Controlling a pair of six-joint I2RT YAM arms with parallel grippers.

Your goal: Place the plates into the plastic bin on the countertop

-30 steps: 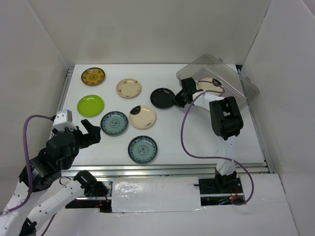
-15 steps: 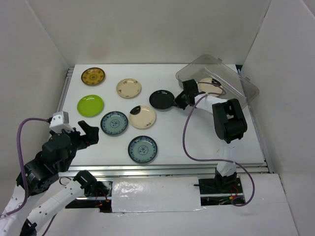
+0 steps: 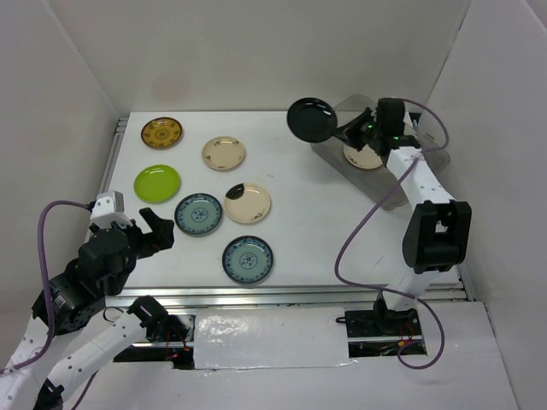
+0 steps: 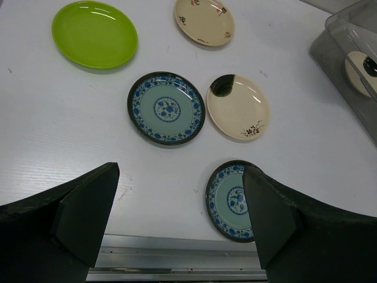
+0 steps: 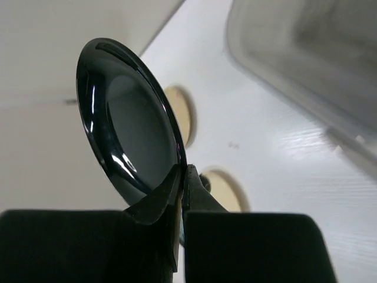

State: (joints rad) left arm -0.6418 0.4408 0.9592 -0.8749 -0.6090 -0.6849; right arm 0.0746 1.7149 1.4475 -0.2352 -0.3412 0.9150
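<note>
Top: right gripper (image 3: 342, 130) clenched on rim of glossy black plate (image 3: 312, 120), aloft and tilted, just left of plastic bin (image 3: 427, 158).
Left wrist: left gripper (image 4: 179, 177) spread wide, empty, above nearest blue-green plate (image 4: 232, 200).
Right wrist: pinches plate edge-on; bin to the right, apparently untouched.

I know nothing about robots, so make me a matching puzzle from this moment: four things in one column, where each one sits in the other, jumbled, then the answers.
Things
1. black plate
2. lime green plate
3. mustard plate
4. plastic bin

Places
A. flat at the far left corner of the table
B. far right of the table, one cream plate inside
C. held above the table, pinched by its rim in the right arm's jaws
D. flat on the table, beside a blue-green patterned plate

Pairs: 1-C, 2-D, 3-A, 4-B
</note>
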